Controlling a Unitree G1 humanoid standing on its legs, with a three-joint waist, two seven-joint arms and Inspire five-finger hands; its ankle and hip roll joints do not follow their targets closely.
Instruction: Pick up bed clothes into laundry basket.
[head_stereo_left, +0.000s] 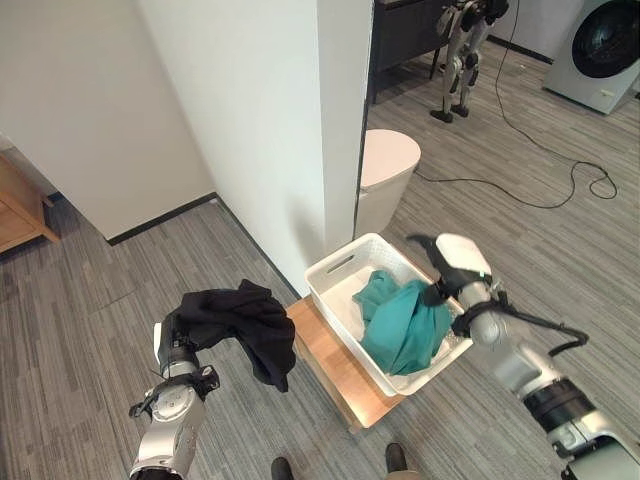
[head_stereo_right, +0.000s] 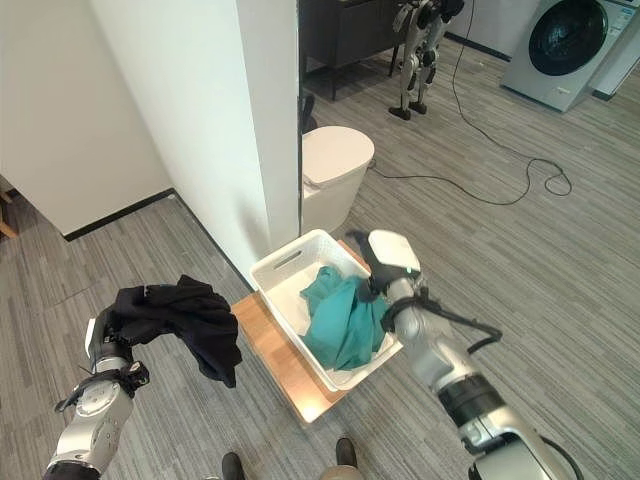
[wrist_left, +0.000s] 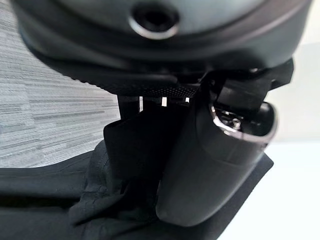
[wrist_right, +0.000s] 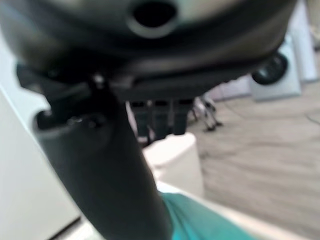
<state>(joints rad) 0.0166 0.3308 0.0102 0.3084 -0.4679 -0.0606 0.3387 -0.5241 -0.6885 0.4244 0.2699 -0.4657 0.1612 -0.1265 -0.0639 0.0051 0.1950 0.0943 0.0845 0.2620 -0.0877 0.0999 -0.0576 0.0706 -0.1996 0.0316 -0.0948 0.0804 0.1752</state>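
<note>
Black garment (head_stereo_left: 245, 325) clutched in curled left hand (head_stereo_left: 172, 345), hanging clear of floor, white laundry basket (head_stereo_left: 340, 268) off to that hand's right and nearer right hand (head_stereo_left: 455, 265), open above teal cloth (head_stereo_left: 400, 325) lying inside basket.

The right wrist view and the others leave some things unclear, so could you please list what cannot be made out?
- Right hand: its fingers are above the teal cloth in the white plastic laundry basket; grip unclear, and the right wrist view is blurred.
- Basket floor: partly covered by the teal cloth.
- Left hand: the draped black garment partly hides its fingers in the eye views.
- Low wooden platform: mostly covered by the basket.
</note>
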